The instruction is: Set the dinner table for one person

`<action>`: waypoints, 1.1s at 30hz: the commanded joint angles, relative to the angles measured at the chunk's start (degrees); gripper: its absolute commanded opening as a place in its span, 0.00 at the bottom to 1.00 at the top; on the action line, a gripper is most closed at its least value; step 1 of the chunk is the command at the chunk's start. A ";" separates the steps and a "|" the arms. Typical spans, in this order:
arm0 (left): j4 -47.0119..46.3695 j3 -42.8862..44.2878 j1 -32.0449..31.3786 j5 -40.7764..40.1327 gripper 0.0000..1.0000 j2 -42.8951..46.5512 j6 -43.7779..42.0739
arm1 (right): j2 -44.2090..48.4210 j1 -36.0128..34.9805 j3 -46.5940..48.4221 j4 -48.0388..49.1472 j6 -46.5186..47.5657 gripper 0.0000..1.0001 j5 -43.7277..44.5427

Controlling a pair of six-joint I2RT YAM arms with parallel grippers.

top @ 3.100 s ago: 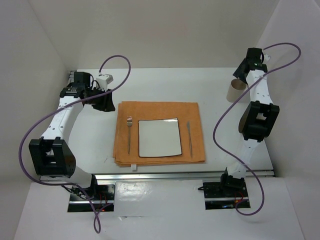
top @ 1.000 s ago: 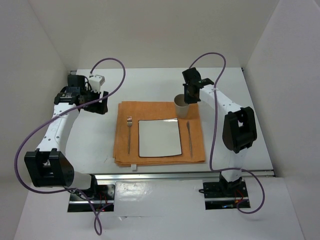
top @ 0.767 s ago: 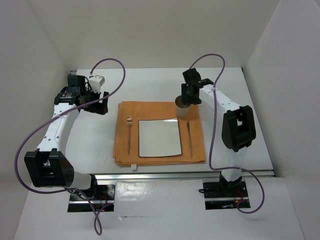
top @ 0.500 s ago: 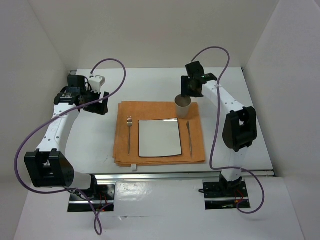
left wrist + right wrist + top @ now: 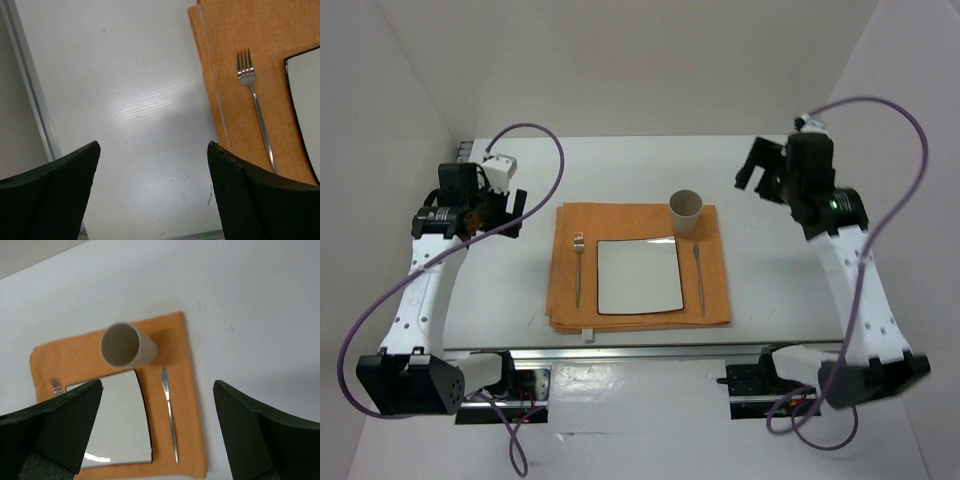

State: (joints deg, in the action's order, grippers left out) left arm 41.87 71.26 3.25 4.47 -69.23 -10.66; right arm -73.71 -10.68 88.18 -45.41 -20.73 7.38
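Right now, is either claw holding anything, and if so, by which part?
Nothing is held. The left claw gapes over the table; the right claw stands open, clear of the cup.

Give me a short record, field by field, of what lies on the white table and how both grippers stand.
surface: large white flat tabletop with silver metal rails
mat: orange square cloth, flat, mid-table
plate: small white square black-rimmed plate, centred on the cloth
fork: silver metal fork, on the cloth, left of the plate
knife: silver metal knife, on the cloth, right of the plate
cup: beige round cup, upright, at the cloth's far right corner
left gripper: open, empty, over bare table
right gripper: open, empty, raised right of the cup
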 commanded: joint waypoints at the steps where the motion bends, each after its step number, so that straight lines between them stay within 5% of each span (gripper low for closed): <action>1: 2.16 -3.14 0.18 -3.59 0.93 3.65 -1.56 | 11.08 0.75 -8.62 -10.13 -8.07 1.00 -0.52; 5: 6.99 -4.38 0.18 -4.21 0.94 4.81 -2.18 | 21.93 0.75 -17.94 -16.89 -14.94 1.00 -1.39; 11: 12.88 -7.18 0.18 -10.53 0.97 11.30 -6.12 | 32.74 0.75 -18.32 -21.65 -18.91 1.00 -3.33; 22: 24.92 -9.73 0.18 -14.93 1.00 24.66 -7.36 | 38.55 0.75 -12.77 -29.65 -16.89 1.00 -16.95; 33: 31.61 -4.47 0.18 -8.34 1.00 27.84 -4.20 | 40.84 0.75 -8.64 -29.65 -16.89 1.00 -26.10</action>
State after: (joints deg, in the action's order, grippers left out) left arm 71.44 62.96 3.25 -7.09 -42.37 -16.25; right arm -33.45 -9.78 78.83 -74.24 -38.46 -15.66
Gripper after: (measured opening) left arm 0.999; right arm 0.999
